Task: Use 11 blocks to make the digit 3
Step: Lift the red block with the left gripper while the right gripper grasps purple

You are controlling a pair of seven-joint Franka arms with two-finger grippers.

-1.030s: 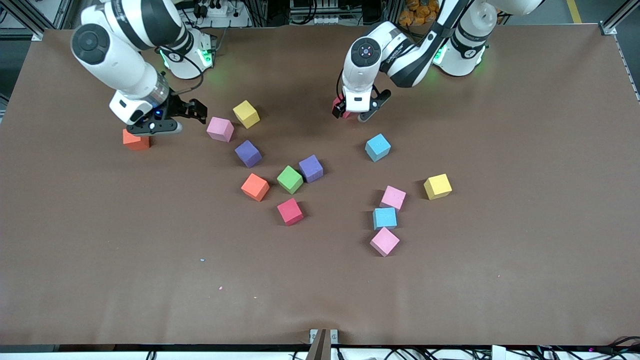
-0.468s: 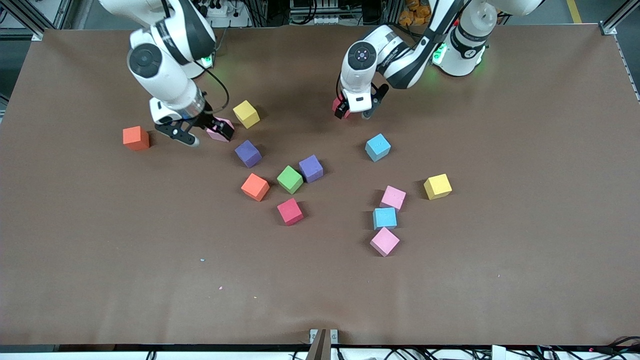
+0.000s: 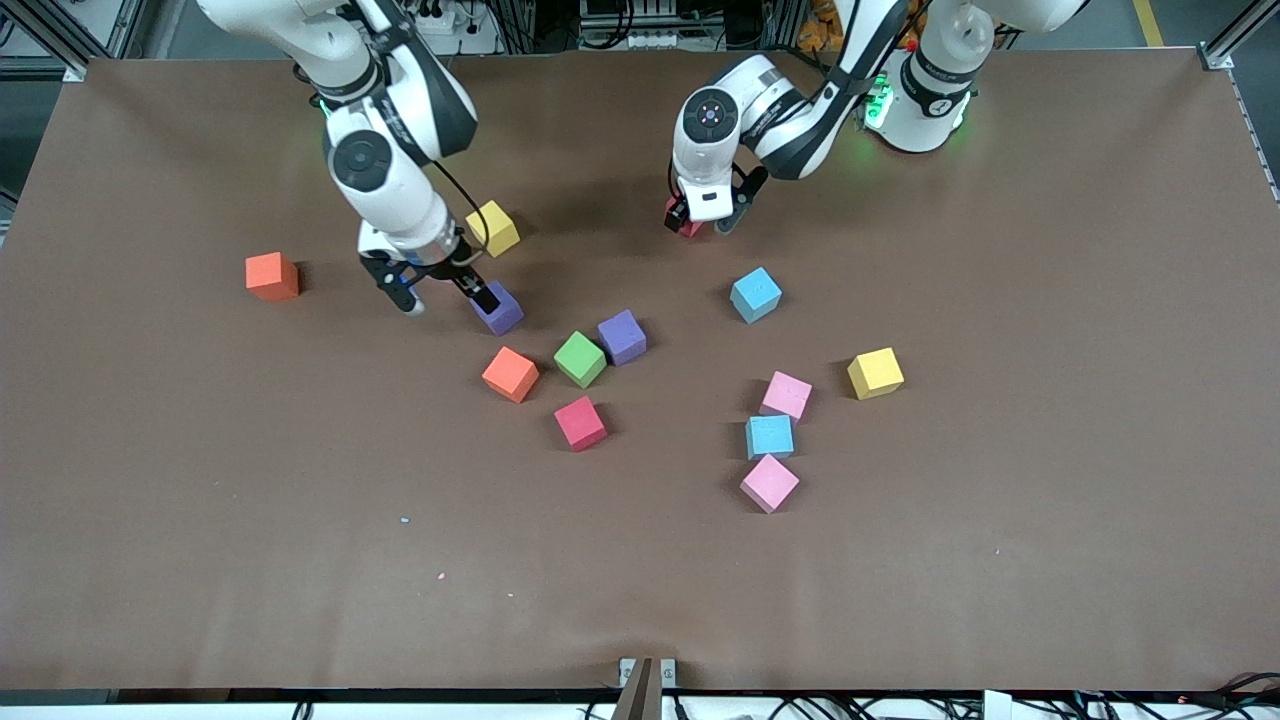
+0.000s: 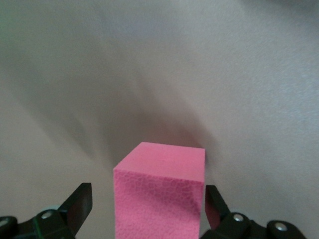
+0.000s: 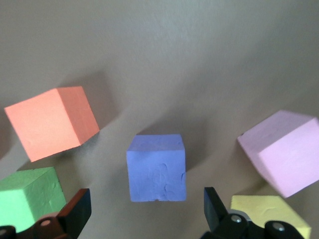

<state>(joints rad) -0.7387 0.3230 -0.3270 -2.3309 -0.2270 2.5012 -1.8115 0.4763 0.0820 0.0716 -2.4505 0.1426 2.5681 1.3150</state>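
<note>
Foam blocks lie scattered on the brown table. My left gripper (image 3: 705,222) is low and open around a crimson block (image 3: 683,222). In the left wrist view that block (image 4: 159,194) sits between the fingers (image 4: 79,204), with a gap on one side. My right gripper (image 3: 443,296) hangs open beside a purple block (image 3: 503,312). The right wrist view shows this purple block (image 5: 157,167) just ahead of the open gripper (image 5: 144,211), with an orange block (image 5: 52,122), a green block (image 5: 30,196), a pink block (image 5: 281,149) and a yellow block (image 5: 264,211) around it.
A lone orange block (image 3: 272,276) lies toward the right arm's end. Purple (image 3: 621,336), green (image 3: 580,359), orange (image 3: 510,374) and crimson (image 3: 580,423) blocks cluster mid-table. Light blue (image 3: 755,294), pink (image 3: 786,395), light blue (image 3: 769,436), pink (image 3: 769,483) and yellow (image 3: 875,373) blocks lie toward the left arm's end.
My right gripper has left the lone orange block, passed over the pink block and reached the purple block. My left gripper has turned slightly around the crimson block.
</note>
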